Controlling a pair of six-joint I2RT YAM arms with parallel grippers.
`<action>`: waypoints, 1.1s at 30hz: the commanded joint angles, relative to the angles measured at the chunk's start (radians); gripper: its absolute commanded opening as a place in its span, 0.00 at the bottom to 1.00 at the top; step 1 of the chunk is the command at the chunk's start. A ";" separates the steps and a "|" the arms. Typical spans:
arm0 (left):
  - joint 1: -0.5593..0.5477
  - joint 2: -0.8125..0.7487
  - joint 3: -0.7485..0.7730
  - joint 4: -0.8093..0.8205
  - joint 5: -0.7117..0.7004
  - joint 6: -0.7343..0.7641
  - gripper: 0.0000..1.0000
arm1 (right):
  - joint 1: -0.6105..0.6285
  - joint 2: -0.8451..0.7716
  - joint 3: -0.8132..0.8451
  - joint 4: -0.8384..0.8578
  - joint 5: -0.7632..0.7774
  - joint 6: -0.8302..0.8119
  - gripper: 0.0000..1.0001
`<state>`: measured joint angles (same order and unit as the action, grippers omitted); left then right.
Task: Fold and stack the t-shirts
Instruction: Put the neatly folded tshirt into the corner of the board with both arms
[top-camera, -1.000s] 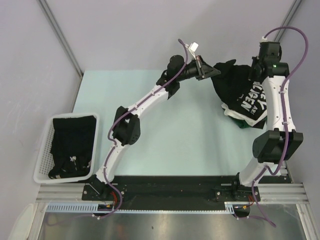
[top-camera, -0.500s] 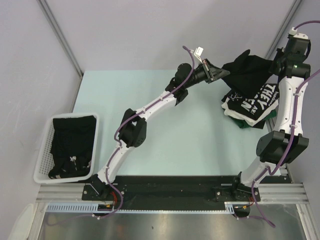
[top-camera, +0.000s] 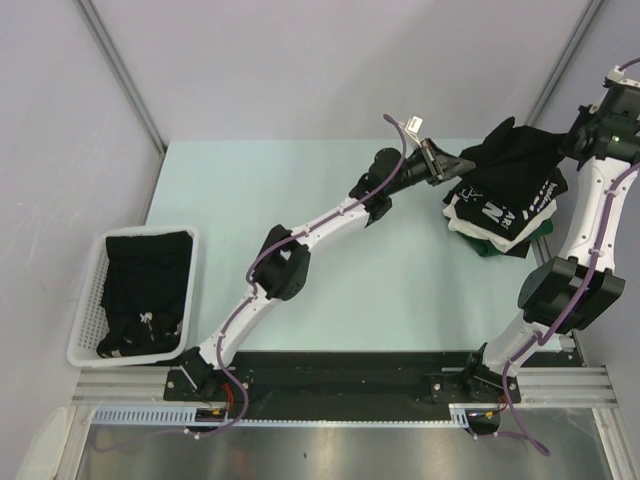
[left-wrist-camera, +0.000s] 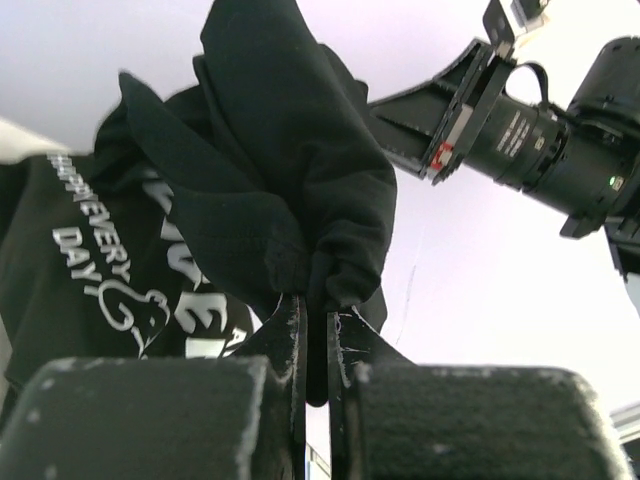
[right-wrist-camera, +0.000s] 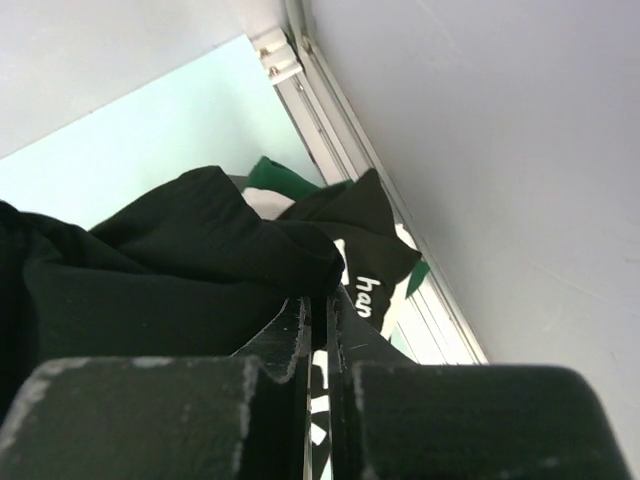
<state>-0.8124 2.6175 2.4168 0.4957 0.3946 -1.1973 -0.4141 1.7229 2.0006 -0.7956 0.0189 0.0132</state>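
A black t-shirt (top-camera: 515, 150) hangs stretched between my two grippers at the table's far right corner. My left gripper (top-camera: 468, 163) is shut on a bunched fold of it (left-wrist-camera: 300, 230). My right gripper (top-camera: 572, 143) is shut on another edge of the same shirt (right-wrist-camera: 200, 250). Below the held cloth lies a pile of folded t-shirts (top-camera: 495, 222), black with white letters over white and green layers. In the left wrist view the right arm's wrist (left-wrist-camera: 520, 130) shows beyond the cloth.
A white mesh basket (top-camera: 83, 310) holding black shirts (top-camera: 145, 290) stands at the table's left edge. The pale green table (top-camera: 300, 270) stretches between it and the pile. An aluminium frame post (right-wrist-camera: 330, 130) runs along the right wall close to the pile.
Both arms have carried the black t-shirt to the right. The left arm has stretched out further; the right wrist has risen toward the right wall.
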 joint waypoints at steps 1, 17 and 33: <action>0.002 0.035 0.036 0.061 0.036 -0.024 0.00 | -0.083 0.024 0.015 0.164 0.089 0.004 0.00; -0.011 0.127 0.057 0.092 0.023 -0.076 0.00 | -0.160 0.053 0.026 0.153 0.056 0.011 0.00; -0.024 0.122 0.022 0.072 0.062 -0.079 0.00 | -0.160 0.060 -0.194 0.257 0.096 0.001 0.00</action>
<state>-0.8513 2.7659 2.4367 0.5449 0.3988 -1.2617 -0.5224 1.7958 1.7870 -0.7406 -0.0364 0.0303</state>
